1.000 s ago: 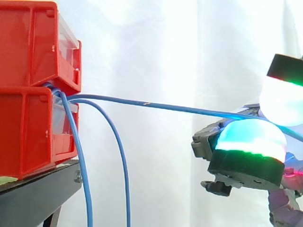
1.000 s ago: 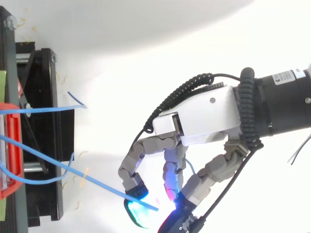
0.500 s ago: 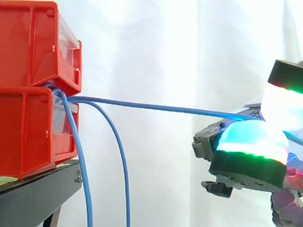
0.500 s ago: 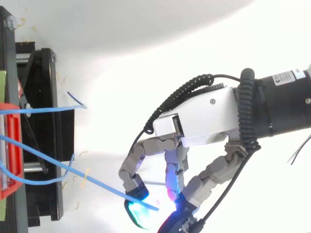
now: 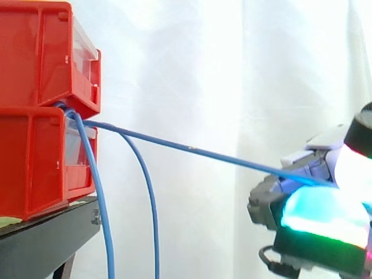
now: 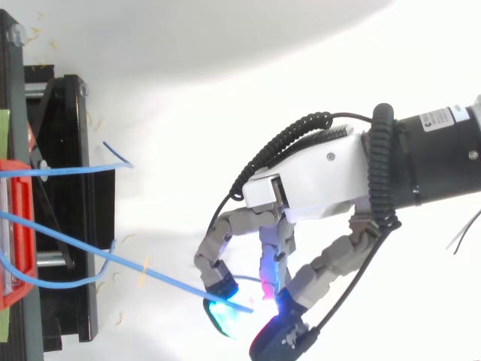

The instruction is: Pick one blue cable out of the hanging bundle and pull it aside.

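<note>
Moved: hand (image 6: 316,180) lowered; blue cable (image 5: 192,150) now slanted down from red bins' (image 5: 35,145) front edge.
Hand: fingers curled, cable pinched.
Cable: judged light, limp, slippery; gripped partway along.

Bins (image 5: 36,70) stacked on stand (image 5: 46,241), left; cable (image 5: 192,150) runs right to hand (image 6: 316,184), apparently between fingertips (image 5: 322,215).

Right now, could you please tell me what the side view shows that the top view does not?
Side view: the two red plastic bins stacked one on the other, and two slack blue cables hanging down beside the black stand. Top view: the robot hand's white palm, and the taut blue cable passing in between the glowing pads. Both: that taut blue cable running from the bins to the robot hand, pinched between its curled fingers.
</note>
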`<state>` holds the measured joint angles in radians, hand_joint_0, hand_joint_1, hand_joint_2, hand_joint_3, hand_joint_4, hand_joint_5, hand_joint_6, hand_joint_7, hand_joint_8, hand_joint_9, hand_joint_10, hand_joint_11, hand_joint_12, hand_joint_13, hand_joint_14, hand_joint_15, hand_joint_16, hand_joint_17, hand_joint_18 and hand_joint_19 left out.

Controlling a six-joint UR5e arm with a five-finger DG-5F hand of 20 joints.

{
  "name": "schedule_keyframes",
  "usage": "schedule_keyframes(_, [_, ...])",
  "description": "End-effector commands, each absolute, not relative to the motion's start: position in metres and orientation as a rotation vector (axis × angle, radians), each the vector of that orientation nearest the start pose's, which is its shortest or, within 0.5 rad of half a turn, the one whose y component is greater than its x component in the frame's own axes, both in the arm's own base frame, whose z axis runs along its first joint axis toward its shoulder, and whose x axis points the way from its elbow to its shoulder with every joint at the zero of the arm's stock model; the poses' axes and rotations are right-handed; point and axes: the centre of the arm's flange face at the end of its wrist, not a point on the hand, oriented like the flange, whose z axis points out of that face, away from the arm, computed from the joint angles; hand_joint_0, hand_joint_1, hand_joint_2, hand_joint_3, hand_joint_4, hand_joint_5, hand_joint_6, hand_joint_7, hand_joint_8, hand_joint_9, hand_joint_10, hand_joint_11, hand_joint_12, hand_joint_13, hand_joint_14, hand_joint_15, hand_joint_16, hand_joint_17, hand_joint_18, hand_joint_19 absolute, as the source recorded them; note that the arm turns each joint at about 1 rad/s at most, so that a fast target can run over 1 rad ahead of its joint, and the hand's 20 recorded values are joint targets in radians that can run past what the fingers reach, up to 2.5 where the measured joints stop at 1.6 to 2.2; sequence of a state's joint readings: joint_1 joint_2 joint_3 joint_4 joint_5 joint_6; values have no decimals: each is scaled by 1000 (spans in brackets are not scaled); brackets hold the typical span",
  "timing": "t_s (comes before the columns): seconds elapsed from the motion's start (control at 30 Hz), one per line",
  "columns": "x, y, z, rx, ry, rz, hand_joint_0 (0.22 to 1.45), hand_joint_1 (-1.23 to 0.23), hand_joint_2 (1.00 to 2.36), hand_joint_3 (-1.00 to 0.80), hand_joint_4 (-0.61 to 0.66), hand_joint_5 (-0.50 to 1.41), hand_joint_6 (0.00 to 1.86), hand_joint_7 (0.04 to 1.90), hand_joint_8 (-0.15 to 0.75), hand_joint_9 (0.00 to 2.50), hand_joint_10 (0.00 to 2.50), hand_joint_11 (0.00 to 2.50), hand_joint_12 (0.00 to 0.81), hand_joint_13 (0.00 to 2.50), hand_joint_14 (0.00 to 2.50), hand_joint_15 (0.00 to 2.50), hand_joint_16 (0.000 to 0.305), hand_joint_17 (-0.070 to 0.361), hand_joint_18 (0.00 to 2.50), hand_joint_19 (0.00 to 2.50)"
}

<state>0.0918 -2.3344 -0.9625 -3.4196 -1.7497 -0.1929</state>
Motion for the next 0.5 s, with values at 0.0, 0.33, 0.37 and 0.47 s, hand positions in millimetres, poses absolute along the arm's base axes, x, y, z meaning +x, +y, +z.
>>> schedule_keyframes(0.0, [734,-56,265,1212,1804,1073,609,-847,1011,-195,-103,7,857,1073,190,1157,8,206,400,952,22,598,59,132,703,680])
schedule_keyframes(0.33, [731,-85,286,1212,1735,1055,614,-848,1008,-208,-103,9,852,1072,191,1050,6,112,410,838,19,528,62,139,580,612])
schedule_keyframes(0.37, [730,-87,292,1214,1722,1047,613,-848,1007,-207,-103,10,851,1072,191,1042,4,111,411,837,19,526,62,139,580,612])
schedule_keyframes(0.47, [728,-95,304,1228,1675,1006,615,-847,1007,-215,-108,9,851,1074,188,1041,4,115,410,825,19,524,62,139,567,613])
